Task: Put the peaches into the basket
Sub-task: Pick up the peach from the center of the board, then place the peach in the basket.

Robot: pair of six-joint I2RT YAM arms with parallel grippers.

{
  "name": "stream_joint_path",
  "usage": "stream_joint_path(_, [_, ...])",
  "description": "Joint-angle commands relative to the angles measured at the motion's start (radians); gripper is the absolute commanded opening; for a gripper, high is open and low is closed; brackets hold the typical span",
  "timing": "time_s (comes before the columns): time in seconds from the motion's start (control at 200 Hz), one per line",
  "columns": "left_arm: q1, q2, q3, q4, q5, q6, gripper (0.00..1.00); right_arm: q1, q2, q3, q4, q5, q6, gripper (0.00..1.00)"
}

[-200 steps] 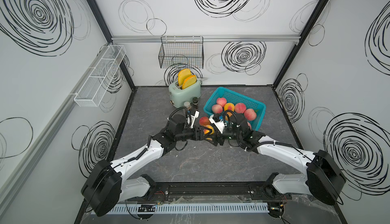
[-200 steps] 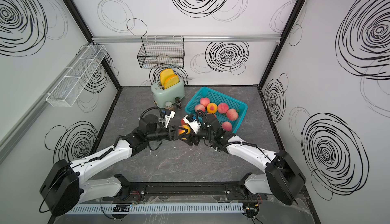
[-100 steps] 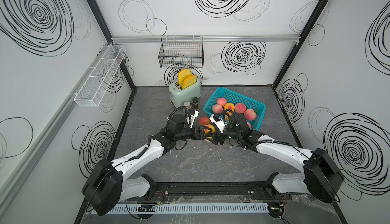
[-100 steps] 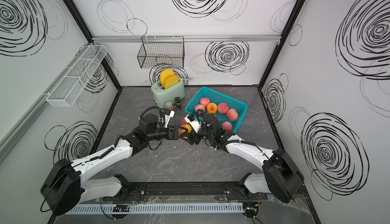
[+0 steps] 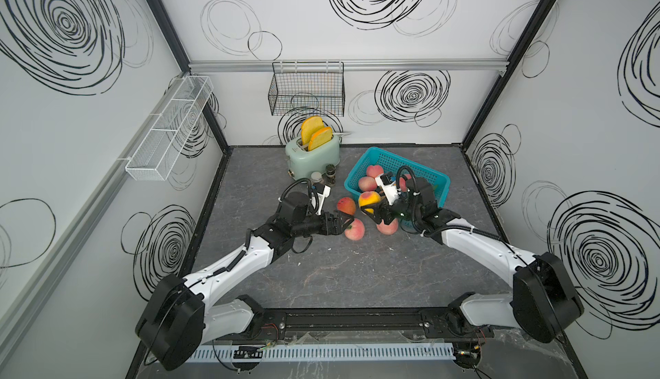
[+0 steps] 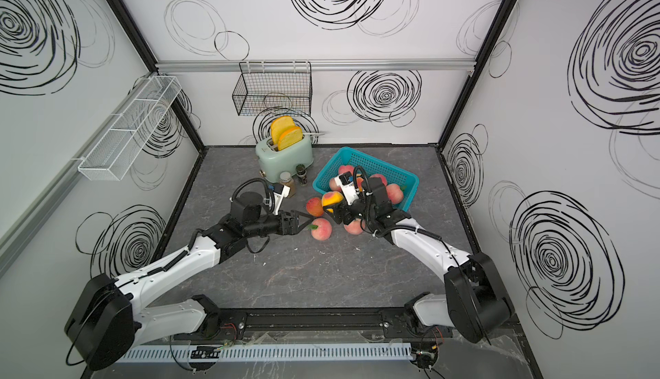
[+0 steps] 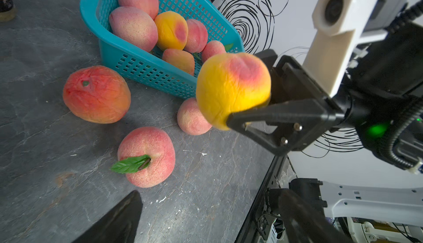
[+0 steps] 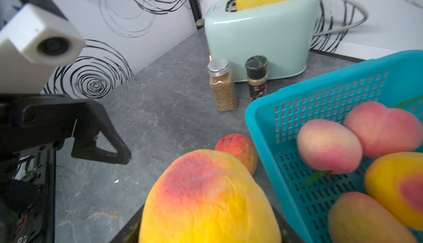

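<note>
- Three peaches (image 7: 192, 118) loose on table (image 5: 321, 270), at basket's (image 5: 434, 177) 7 o'clock; left wrist cam shows us all three, right wrist cam only the red-orange one (image 8: 235, 152).
- Right gripper (image 5: 371, 209) clamped on yellow, red-blushed peach (image 7: 231, 88), off the table.
- Left gripper (image 5: 343, 222) jaws wide apart, empty, at leafed peach's (image 5: 354, 229) 9 o'clock.
- Basket at table's 1 o'clock; we count approx six pink/yellow peaches inside.

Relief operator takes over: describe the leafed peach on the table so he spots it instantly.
Find the teal basket; on the grey table in front of it lie an orange-red peach, a bare pink peach and the leafed peach. The last lies farthest from the basket and alone shows a green leaf.
</note>
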Motion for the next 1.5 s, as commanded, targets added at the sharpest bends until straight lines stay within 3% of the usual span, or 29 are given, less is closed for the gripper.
stream_joint_path(0.0, [0.009,0.005,-0.013,0.043,-0.016,0.014,0.97,-0.031,0.013,0.042,-0.048,0.016,-0.003,0.58])
stream_joint_path(0.255, [0.009,0.037,0.011,0.048,-0.037,0.037,0.97,-0.096,0.092,0.141,-0.092,0.1,-0.001,0.58])
stream_joint_path(0.675, [0.006,0.075,0.08,0.019,-0.114,0.089,0.97,-0.116,0.288,0.341,-0.134,0.273,-0.066,0.59])
stream_joint_path(1.496, [0.021,0.17,0.165,0.021,-0.143,0.12,0.97,-0.162,0.634,0.7,-0.165,0.328,-0.137,0.59])
